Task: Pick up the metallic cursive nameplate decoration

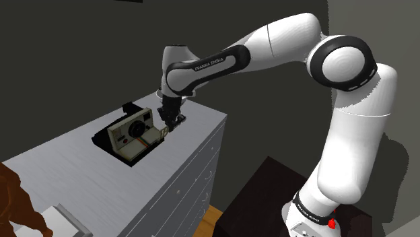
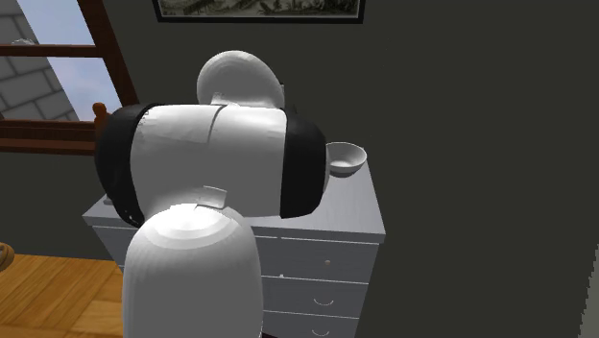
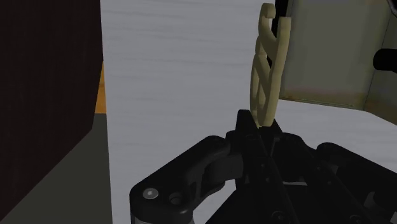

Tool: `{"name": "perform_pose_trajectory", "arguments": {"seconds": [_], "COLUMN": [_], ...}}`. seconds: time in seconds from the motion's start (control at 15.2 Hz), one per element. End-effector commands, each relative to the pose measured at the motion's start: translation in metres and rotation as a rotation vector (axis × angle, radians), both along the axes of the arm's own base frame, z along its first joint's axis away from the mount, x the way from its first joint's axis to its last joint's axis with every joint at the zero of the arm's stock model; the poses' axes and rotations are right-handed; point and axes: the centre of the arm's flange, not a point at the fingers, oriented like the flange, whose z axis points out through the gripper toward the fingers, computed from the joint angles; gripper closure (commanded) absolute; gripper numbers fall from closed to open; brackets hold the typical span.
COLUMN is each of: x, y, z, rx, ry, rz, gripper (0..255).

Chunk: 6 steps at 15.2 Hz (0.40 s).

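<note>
Dark grey walls stand behind a pale grey dresser [image 1: 74, 158] with drawer fronts. In the second exterior view you can see a wood-framed window [image 2: 48, 77] at the left, a framed picture [image 2: 259, 10] high on the wall and a plank floor [image 2: 48, 298] below. In that view the white arm [image 2: 211, 163] stands in front of most of the dresser top, and a white bowl [image 2: 346, 158] sits near the top's right end.

In the shoulder view, an instant camera [image 1: 134, 134] sits toward the far end of the dresser top. The gripper [image 1: 170, 122] points down just beside it, on the side nearer the drawer-front edge. A brown object [image 1: 13, 202] and a pale block [image 1: 64, 222] sit at the near end, well apart from the camera. The dark stand [image 1: 269, 195] is on the floor off the drawer side.

Your wrist view shows the nameplate [image 3: 266, 70], a flat piece of looping cursive drawn in matte tan rather than shiny metal. It stands on edge, rising straight out from the fingertips, with the pale dresser top behind it. The black fingers [image 3: 245, 130] are drawn in narrow and clamp the nameplate's lower end between them. The nameplate's upper end reaches beside the instant camera's body. You cannot tell from these views whether the nameplate touches the dresser top or hangs just above it.
</note>
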Motion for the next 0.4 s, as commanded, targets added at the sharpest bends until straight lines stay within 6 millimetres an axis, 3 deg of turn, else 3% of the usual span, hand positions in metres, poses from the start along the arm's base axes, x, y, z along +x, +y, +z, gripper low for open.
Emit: {"name": "perform_pose_trajectory", "arguments": {"seconds": [0.0,0.33], "x": [-0.001,-0.001], "y": [0.001,0.001], "z": [0.011,0.027], "rx": [0.0,0.0], "ry": [0.0,0.0], "rz": [0.0,0.0], "gripper": [255,255]}}
